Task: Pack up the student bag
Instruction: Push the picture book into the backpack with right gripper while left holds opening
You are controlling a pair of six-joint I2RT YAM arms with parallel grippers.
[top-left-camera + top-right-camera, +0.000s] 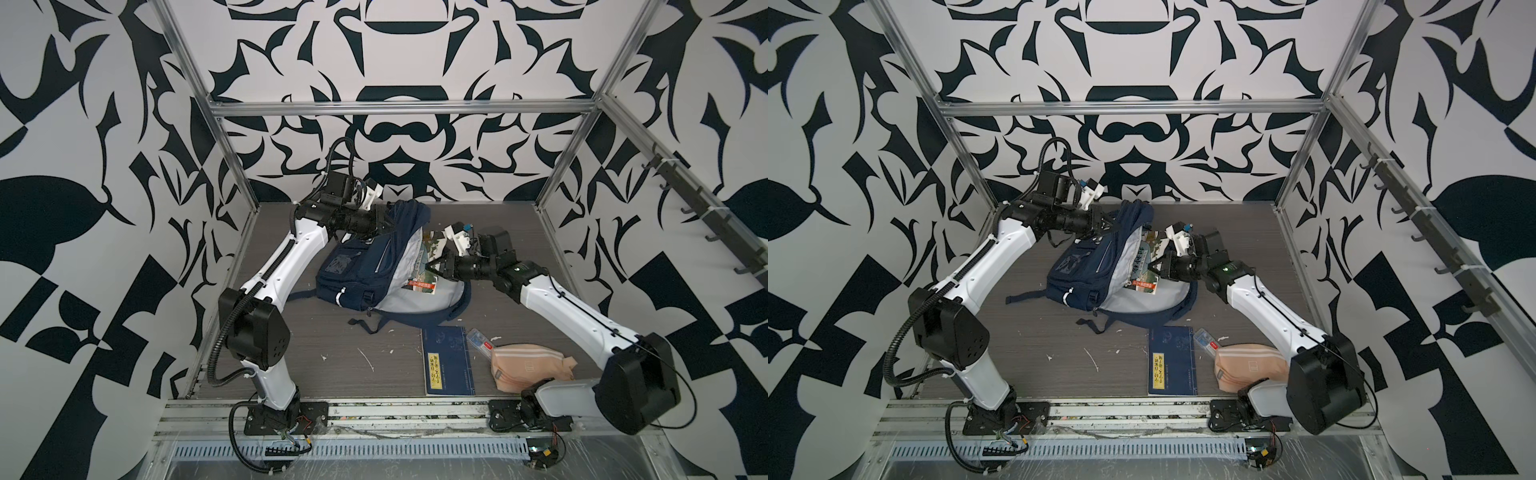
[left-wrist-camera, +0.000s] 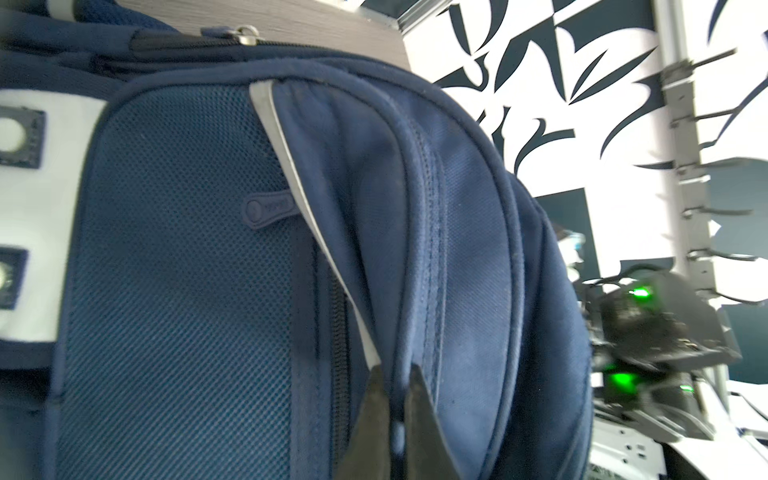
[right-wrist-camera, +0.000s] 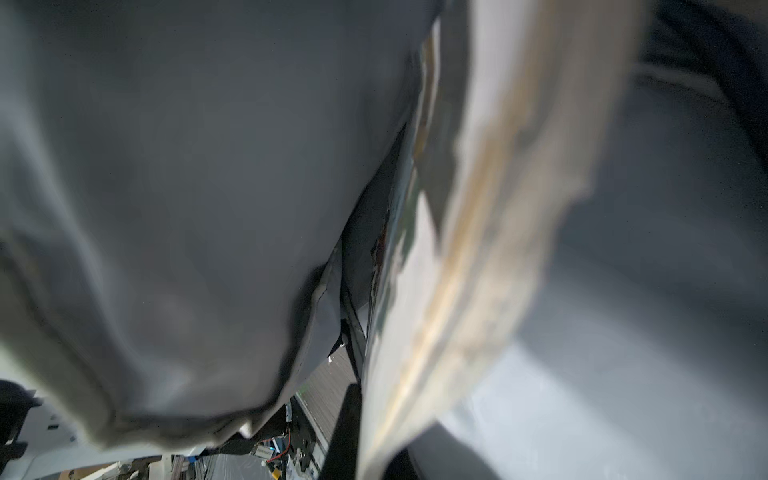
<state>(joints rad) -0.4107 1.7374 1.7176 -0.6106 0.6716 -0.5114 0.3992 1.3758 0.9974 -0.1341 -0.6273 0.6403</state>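
Observation:
The student bag (image 1: 357, 270) (image 1: 1084, 266), a navy backpack, lies mid-table with its main compartment unzipped and the grey lining (image 1: 419, 299) showing. My left gripper (image 1: 384, 222) (image 1: 1106, 220) is shut on the piped rim of the bag's upper flap (image 2: 399, 291) and holds it raised; its fingertips (image 2: 376, 399) pinch the navy piping. My right gripper (image 1: 438, 266) (image 1: 1158, 266) is shut on a green-and-white book (image 1: 424, 268) (image 1: 1144, 268) that stands partly inside the opening. In the right wrist view the book (image 3: 478, 249) is blurred against the grey lining (image 3: 187, 166).
A dark blue book (image 1: 449, 361) (image 1: 1173, 361) lies near the table's front edge. Beside it sit a clear plastic case (image 1: 480, 338) and a peach-pink striped pouch (image 1: 528, 365) (image 1: 1250, 365), close to the right arm's base. Bag straps (image 1: 365, 324) trail toward the front.

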